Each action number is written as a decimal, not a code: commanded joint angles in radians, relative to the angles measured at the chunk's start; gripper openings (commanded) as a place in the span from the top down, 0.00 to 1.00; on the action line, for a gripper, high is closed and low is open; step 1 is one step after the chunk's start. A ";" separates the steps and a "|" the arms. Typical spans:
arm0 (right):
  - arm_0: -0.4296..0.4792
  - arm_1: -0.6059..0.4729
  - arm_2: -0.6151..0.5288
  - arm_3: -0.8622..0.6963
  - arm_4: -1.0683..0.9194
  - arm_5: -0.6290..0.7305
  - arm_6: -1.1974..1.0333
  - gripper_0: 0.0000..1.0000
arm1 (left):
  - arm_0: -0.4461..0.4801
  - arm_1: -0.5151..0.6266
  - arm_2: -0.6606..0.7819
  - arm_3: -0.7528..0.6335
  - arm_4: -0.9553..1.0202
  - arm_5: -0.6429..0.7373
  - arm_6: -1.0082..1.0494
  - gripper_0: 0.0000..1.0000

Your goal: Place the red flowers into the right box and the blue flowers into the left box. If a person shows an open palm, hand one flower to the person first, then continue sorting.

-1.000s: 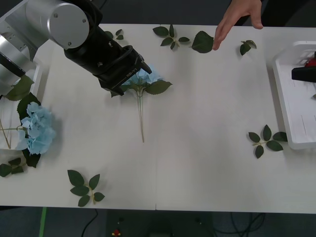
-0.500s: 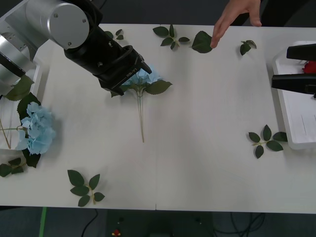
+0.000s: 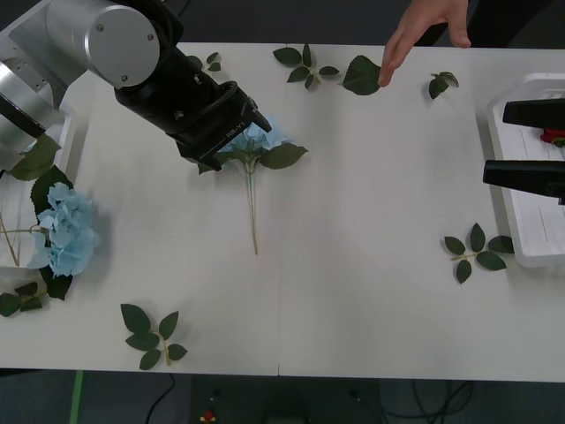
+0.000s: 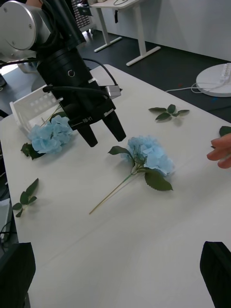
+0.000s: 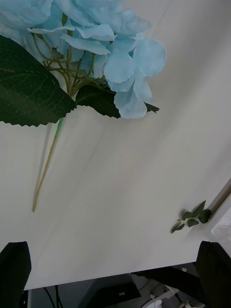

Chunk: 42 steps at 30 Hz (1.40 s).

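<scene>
A blue flower (image 3: pixel 258 138) lies on the white table, its stem pointing toward me. My left gripper (image 3: pixel 238 141) hangs open just above its head; the right wrist view shows that gripper (image 4: pixel 106 138) beside the bloom (image 4: pixel 149 154). In the left wrist view the head (image 5: pixel 96 43) is close ahead. Another blue flower (image 3: pixel 66 231) lies by the left box (image 3: pixel 67 141). My right gripper (image 3: pixel 530 143) is open over the right box (image 3: pixel 508 203), where a bit of red flower (image 3: pixel 554 135) shows. A person's hand (image 3: pixel 424 31) reaches over the far edge.
Loose green leaf sprigs lie about: two at the far edge (image 3: pixel 305 66) (image 3: pixel 362 75), one beside the hand (image 3: pixel 441 84), one near the right box (image 3: pixel 477 247), and two near the front left (image 3: pixel 150 336) (image 3: pixel 22 300). Bare tabletop stretches between the boxes.
My right gripper has come into view from the right edge, open, and shifted toward me over the right box. The left arm and blue flower are unmoved; the hand barely shifted.
</scene>
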 commanded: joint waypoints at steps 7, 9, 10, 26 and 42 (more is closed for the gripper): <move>0.014 0.016 -0.024 -0.029 -0.024 -0.011 0.034 0.00 | -0.058 -0.011 0.000 -0.023 -0.002 -0.012 0.031 0.00; 0.014 0.016 -0.024 -0.028 -0.026 -0.011 0.032 0.00 | -0.058 -0.011 0.000 -0.023 -0.002 -0.012 0.031 0.00; 0.014 0.016 -0.022 -0.026 -0.026 -0.011 0.034 0.00 | -0.058 -0.011 0.000 -0.023 -0.002 -0.012 0.031 0.00; 0.014 0.016 -0.024 -0.023 -0.032 -0.014 0.029 0.00 | -0.028 -0.004 0.000 -0.016 -0.010 -0.028 0.025 0.00; 0.014 0.016 -0.024 -0.024 -0.043 -0.014 0.029 0.00 | -0.027 -0.004 -0.210 0.104 -0.035 -0.282 -0.067 0.00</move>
